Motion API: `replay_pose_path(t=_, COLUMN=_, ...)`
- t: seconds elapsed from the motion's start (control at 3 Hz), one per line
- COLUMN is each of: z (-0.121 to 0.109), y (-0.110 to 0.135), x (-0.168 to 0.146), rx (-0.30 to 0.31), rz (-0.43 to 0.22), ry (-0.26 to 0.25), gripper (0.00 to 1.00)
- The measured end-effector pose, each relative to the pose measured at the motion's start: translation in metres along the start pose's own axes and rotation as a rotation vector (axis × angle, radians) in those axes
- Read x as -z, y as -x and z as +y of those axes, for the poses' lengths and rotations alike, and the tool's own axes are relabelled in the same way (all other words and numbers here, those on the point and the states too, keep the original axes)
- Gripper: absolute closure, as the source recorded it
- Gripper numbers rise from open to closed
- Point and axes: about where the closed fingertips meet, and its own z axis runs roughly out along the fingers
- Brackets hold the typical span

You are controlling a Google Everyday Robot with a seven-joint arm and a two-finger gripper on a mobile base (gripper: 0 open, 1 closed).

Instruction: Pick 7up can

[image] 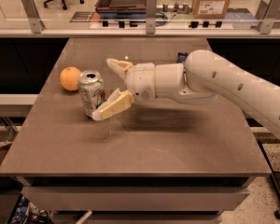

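In the camera view, my claw [104, 88] is wide open and holds nothing. It reaches in from the right, low over the brown surface [154, 148]. The 7up can [91, 93] stands up straight on the left part of the surface, at about 9 o'clock from my claw. One finger is up at 1 o'clock from the can. The other finger is down by the can's foot at 5 o'clock, touching it or almost touching; I cannot tell which. A round orange [70, 78] sits just beside the can at 10 o'clock. The can's top looks open, so I think it may be empty and very light. It is thin metal, smooth and slippery, and I think it could tip over or get a dent. I think the best place to hold it is the middle of its side, one finger on each side, with a soft squeeze.
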Motion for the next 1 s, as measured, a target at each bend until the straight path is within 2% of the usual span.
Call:
replay_pose_path(t=0.33, z=-0.003, y=-0.0018, x=-0.016, rx=-0.023, rz=-0.028, ry=0.022, gripper=0.0)
replay_pose_path(t=0.67, z=-0.0015, y=-0.001, x=-0.0171, rx=-0.02, rz=-0.027, ry=0.025, gripper=0.18)
replay_pose_path(t=1.0, z=-0.0003, y=0.0, x=-0.019, rx=-0.019, rz=-0.028, ry=0.029, gripper=0.41)
